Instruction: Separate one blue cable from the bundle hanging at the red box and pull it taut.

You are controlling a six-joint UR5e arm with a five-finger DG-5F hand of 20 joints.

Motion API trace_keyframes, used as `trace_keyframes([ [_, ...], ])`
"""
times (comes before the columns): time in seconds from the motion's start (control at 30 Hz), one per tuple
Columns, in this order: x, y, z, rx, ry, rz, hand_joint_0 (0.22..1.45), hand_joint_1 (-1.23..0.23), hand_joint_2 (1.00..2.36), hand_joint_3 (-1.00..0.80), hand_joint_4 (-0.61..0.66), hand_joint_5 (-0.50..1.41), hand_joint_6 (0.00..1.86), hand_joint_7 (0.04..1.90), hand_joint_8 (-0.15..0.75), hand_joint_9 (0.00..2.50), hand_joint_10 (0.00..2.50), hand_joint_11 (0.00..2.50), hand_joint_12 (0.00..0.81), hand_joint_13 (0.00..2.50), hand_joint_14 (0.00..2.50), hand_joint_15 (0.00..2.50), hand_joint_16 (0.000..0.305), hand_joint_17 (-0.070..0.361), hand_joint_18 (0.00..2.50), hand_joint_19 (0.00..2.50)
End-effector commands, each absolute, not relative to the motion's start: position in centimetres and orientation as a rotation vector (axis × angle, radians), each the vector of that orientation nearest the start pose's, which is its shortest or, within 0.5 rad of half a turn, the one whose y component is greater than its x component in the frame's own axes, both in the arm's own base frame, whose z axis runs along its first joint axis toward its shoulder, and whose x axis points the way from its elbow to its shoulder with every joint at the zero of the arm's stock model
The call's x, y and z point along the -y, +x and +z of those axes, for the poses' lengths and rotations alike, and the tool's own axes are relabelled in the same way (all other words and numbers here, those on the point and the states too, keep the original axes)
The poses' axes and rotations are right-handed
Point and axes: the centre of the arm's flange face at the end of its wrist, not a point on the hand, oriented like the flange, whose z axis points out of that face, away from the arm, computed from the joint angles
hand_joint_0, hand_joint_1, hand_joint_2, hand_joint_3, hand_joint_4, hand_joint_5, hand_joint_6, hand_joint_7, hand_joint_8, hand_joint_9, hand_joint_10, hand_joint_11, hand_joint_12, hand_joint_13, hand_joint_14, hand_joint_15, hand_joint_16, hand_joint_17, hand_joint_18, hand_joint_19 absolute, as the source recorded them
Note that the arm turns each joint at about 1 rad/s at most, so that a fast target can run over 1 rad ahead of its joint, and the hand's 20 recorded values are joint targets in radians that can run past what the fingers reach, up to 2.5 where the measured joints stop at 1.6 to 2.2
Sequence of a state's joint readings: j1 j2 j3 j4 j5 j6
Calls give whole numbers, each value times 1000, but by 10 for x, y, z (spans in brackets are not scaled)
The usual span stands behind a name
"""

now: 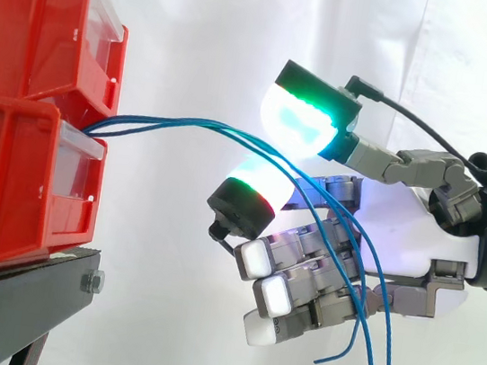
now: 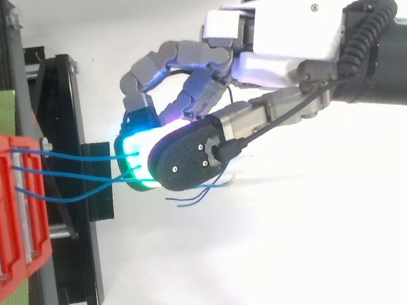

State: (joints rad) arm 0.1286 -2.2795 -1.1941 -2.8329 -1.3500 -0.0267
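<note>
At the left, two stacked red boxes (image 1: pixel 11 159) sit on a black stand (image 1: pixel 21 283); three blue cables (image 1: pixel 179 124) leave the gap between them and run right, slightly slack, into the hand (image 1: pixel 418 230), whose two glowing pads (image 1: pixel 302 118) pinch them while its other fingers curl, the cable ends hanging beyond

In the side view two of the blue cables (image 1: pixel 179 123) run off the bottom edge and the red bins (image 1: pixel 11 159) are cut at the left, while in the top view the cables vanish under the hand (image 2: pixel 278 33) until their loose ends emerge (whether any is held cannot be told).
</note>
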Motion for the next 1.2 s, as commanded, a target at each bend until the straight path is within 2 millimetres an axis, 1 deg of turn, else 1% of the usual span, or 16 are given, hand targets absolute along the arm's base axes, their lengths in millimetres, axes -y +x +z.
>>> trace_keyframes([
  [0.0, 57, 756, 256, -1170, 1248, 1114, 595, -596, 1000, -500, 229, -182, 850, 1238, 378, 980, 20, 668, 389, 991, 20, 529, 49, 111, 691, 438],
  [0.17, 56, 756, 255, -1170, 1253, 1118, 635, -721, 1018, -290, 183, -196, 870, 1287, 361, 915, 22, 690, 379, 962, 23, 535, 50, 112, 686, 444],
  [0.27, 56, 756, 256, -1167, 1252, 1118, 656, -783, 1019, -267, 148, -219, 893, 1242, 349, 862, 23, 698, 374, 935, 22, 533, 51, 114, 673, 441],
  [0.3, 56, 756, 256, -1167, 1252, 1118, 670, -809, 1019, -275, 151, -222, 895, 1237, 346, 849, 21, 710, 373, 913, 22, 530, 51, 115, 672, 440],
  [0.37, 55, 756, 255, -1171, 1252, 1119, 718, -910, 1000, -500, 183, -229, 889, 1224, 322, 790, 21, 700, 358, 871, 21, 527, 52, 118, 667, 416],
  [0.43, 56, 757, 256, -1165, 1252, 1118, 680, -950, 1000, -500, 194, -229, 887, 1211, 316, 769, 21, 696, 355, 856, 21, 528, 53, 119, 661, 420],
  [0.57, 57, 757, 255, -1163, 1254, 1116, 532, -916, 1000, -500, 200, -220, 882, 1182, 333, 810, 23, 695, 366, 877, 21, 540, 55, 123, 683, 455],
  [0.63, 57, 756, 255, -1163, 1254, 1116, 508, -859, 1000, -500, 212, -210, 879, 1175, 349, 856, 22, 705, 377, 901, 22, 536, 57, 128, 716, 470],
  [0.67, 57, 756, 254, -1164, 1254, 1115, 489, -784, 1000, -500, 220, -208, 879, 1172, 356, 873, 21, 701, 389, 917, 20, 537, 58, 131, 729, 464],
  [0.8, 57, 756, 254, -1164, 1254, 1115, 479, -541, 1000, -500, 223, -198, 869, 1171, 369, 906, 21, 677, 400, 946, 22, 553, 60, 135, 764, 494],
  [0.87, 57, 756, 255, -1163, 1254, 1116, 546, -449, 1000, -500, 207, -195, 857, 1221, 361, 926, 20, 686, 382, 945, 21, 560, 55, 124, 737, 534],
  [0.9, 57, 757, 256, -1161, 1253, 1116, 554, -446, 1000, -500, 208, -194, 856, 1234, 357, 931, 22, 683, 379, 944, 21, 557, 55, 123, 734, 535],
  [0.93, 57, 756, 255, -1163, 1254, 1116, 611, -503, 1000, -500, 201, -194, 857, 1270, 353, 932, 21, 689, 372, 942, 21, 558, 53, 120, 726, 545],
  [0.97, 56, 756, 255, -1164, 1253, 1117, 612, -518, 1002, -479, 200, -194, 858, 1278, 354, 936, 21, 691, 372, 944, 21, 560, 54, 121, 733, 544],
  [1.03, 57, 756, 255, -1163, 1254, 1116, 618, -629, 1013, -354, 202, -195, 861, 1307, 357, 931, 21, 697, 374, 944, 22, 569, 54, 122, 732, 548],
  [1.17, 57, 757, 256, -1161, 1253, 1116, 626, -725, 1018, -270, 172, -201, 873, 1308, 350, 906, 24, 704, 373, 935, 24, 572, 54, 122, 732, 544],
])
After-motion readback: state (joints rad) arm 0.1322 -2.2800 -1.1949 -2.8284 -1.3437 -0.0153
